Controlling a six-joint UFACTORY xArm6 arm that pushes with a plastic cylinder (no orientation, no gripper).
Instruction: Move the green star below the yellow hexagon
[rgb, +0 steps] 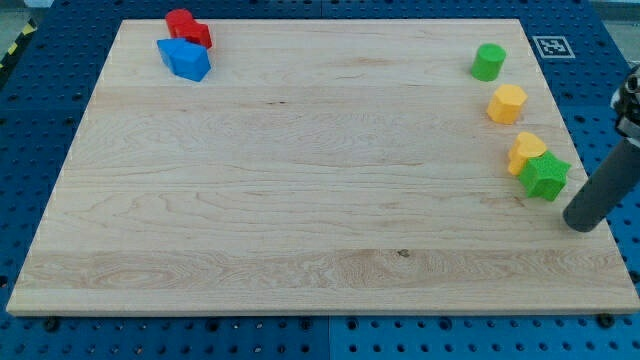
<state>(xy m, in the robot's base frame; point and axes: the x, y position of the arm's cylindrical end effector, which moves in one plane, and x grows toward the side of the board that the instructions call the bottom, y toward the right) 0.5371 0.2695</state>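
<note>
The green star (545, 177) lies near the board's right edge, touching the lower right of a yellow heart-like block (525, 152). The yellow hexagon (507, 104) sits above them, apart from both. A green cylinder (488, 62) stands above the hexagon near the view's top right. My rod comes in from the view's right, and my tip (579, 221) rests on the board just right of and below the green star, a small gap away from it.
A red block (187, 27) and a blue block (184, 59) sit touching at the view's top left. The wooden board (300, 200) lies on a blue perforated table. A white marker tag (551, 46) is off the board at top right.
</note>
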